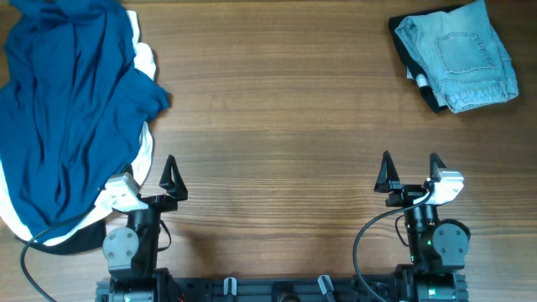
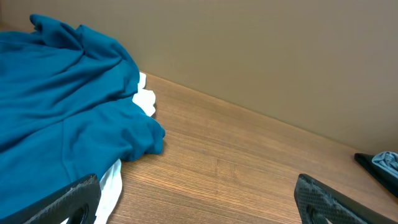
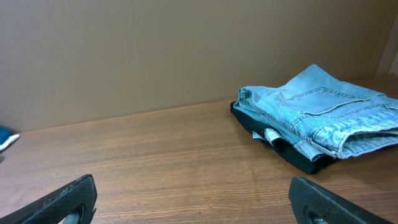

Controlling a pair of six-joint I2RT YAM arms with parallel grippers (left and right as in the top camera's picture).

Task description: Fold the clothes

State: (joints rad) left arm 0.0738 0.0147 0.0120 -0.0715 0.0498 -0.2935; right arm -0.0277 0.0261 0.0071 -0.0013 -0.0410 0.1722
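The clothes lie in a crumpled heap at the table's left: a deep-blue T-shirt [image 1: 71, 101] spread over a white shirt [image 1: 147, 143] that shows along its right and lower edges. My left gripper [image 1: 148, 174] stands open at the heap's lower right edge, its left finger well above the fabric, nothing between the jaws. In the left wrist view the blue T-shirt [image 2: 62, 118] fills the left side, the white shirt [image 2: 111, 186] peeks out by the left finger, and the left gripper [image 2: 199, 202] spans bare wood. My right gripper [image 1: 410, 168] is open and empty over bare table; the right wrist view shows it [image 3: 193, 202] wide apart.
Folded pale blue jeans [image 1: 460, 54] rest on a black garment [image 1: 432, 99] at the far right corner, also seen as jeans [image 3: 323, 115] in the right wrist view. A brown wall [image 2: 261, 56] backs the wooden table [image 1: 277, 109]. Both arm bases sit at the near edge.
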